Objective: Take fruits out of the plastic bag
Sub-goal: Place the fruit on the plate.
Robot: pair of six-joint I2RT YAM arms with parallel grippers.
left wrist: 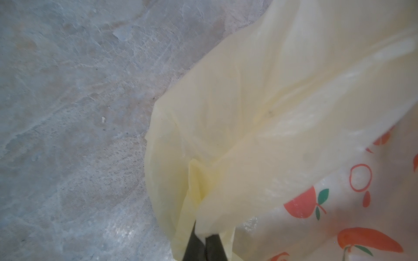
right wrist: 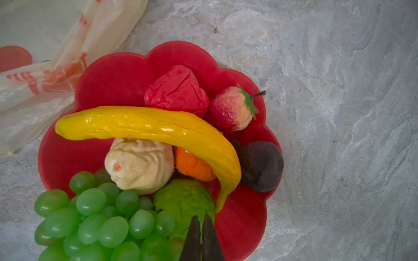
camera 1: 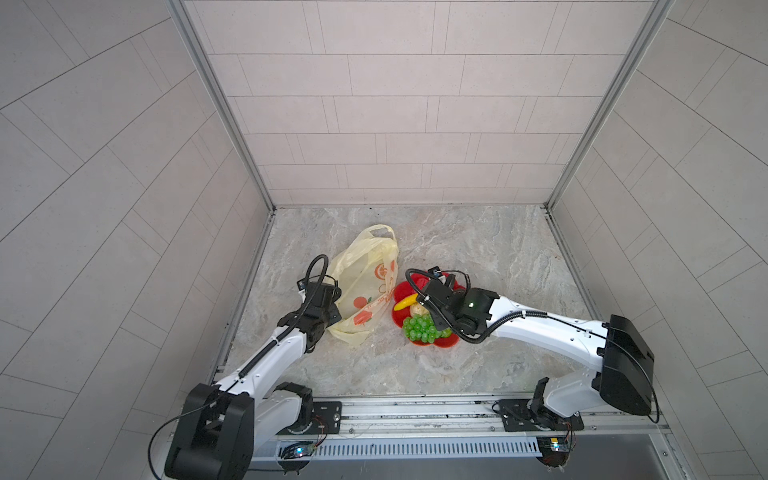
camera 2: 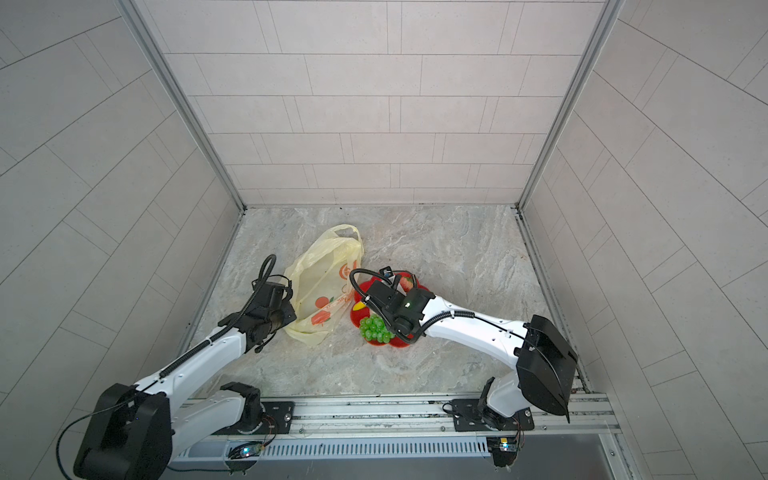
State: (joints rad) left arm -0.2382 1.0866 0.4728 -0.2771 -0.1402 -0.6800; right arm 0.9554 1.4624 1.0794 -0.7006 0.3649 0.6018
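The pale-yellow plastic bag [camera 1: 365, 286] [camera 2: 324, 286] lies limp on the marble top, and no fruit shows through it. My left gripper [left wrist: 204, 239] is shut on a fold of the bag [left wrist: 271, 101] at its near edge. All the fruits sit in a red flower-shaped dish [right wrist: 113, 74]: banana [right wrist: 158, 128], green grapes [right wrist: 95, 221], beige piece [right wrist: 140, 167], orange [right wrist: 192, 166], green apple [right wrist: 185, 201], strawberry [right wrist: 230, 110], red piece [right wrist: 178, 90] and dark purple-brown piece [right wrist: 260, 166]. My right gripper [right wrist: 201, 218] hovers shut over the apple, holding nothing.
The red dish [camera 1: 440, 343] [camera 2: 399, 343] stands just right of the bag, partly under my right wrist. Tiled walls close the left, right and back sides. A metal rail [camera 1: 415, 409] with both arm bases runs along the front edge.
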